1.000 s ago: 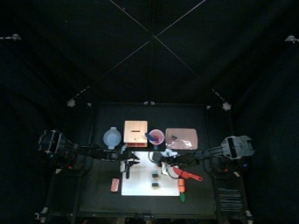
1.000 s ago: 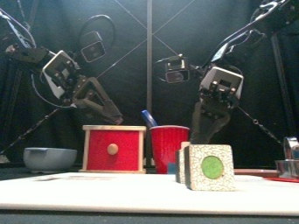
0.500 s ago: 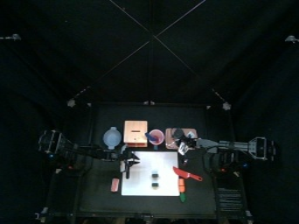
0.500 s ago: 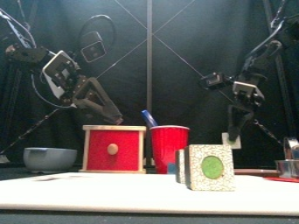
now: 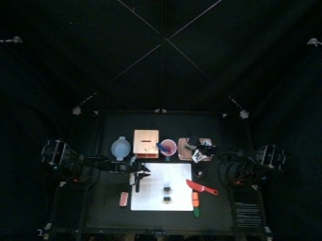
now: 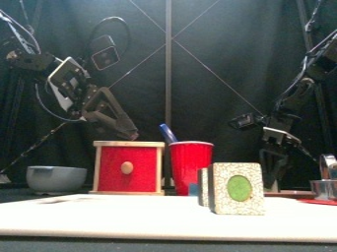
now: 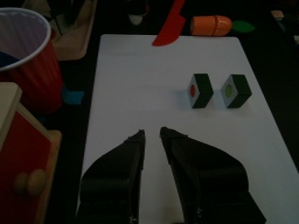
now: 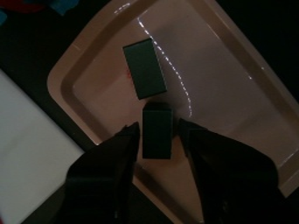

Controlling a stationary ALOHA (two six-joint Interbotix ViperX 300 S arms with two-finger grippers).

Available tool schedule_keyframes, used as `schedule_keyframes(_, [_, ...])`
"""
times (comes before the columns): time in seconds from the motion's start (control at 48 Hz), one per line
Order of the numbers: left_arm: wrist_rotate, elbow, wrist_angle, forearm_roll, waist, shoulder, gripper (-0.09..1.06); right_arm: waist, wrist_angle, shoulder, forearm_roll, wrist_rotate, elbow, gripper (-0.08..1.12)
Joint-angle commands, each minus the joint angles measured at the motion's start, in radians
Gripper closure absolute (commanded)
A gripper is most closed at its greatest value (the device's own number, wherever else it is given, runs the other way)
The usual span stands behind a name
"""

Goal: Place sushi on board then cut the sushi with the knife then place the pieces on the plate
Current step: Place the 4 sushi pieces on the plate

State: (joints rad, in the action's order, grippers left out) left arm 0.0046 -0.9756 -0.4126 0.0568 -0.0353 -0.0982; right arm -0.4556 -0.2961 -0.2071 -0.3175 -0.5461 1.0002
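- The right tool [image 8: 156,138] is open around one dark green sushi piece [image 8: 158,118] resting in the pink tray [image 8: 233,79], which lies on the surface just past the white board's [image 7: 140,87] far right corner.
- A second piece [image 8: 145,68] stands on its edge in the tray, just beside the first one.
- A third piece [image 7: 201,89] and a fourth piece [image 7: 239,89] stand side by side on the board, slightly apart.
- The left tool [image 7: 152,133] hangs over the board's left part, its jaws almost together and empty.
- The red knife [image 7: 170,24] lies across the board's right edge, near an orange toy [image 7: 212,24].
- The red cup [image 5: 169,147] stands between the wooden box [image 5: 146,141] and the tray.
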Motion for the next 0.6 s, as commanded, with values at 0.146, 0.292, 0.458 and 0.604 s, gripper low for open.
schedule_keyframes(0.146, [-0.002,0.012,-0.003,0.002,0.002,-0.014,0.32,0.005,-0.044,-0.054,-0.011,0.000,-0.051,0.21])
schedule_keyframes(0.292, [-0.002,0.012,-0.003,0.002,0.002,-0.014,0.32,0.118,-0.057,-0.094,0.005,0.000,-0.095,0.21])
schedule_keyframes(0.458, [0.000,0.012,-0.003,0.002,0.002,-0.014,0.32,0.328,-0.055,-0.086,-0.026,0.008,-0.161,0.21])
schedule_keyframes(0.604, [0.000,0.011,-0.003,0.002,0.003,-0.014,0.32,0.457,-0.041,-0.044,-0.052,0.000,-0.215,0.21])
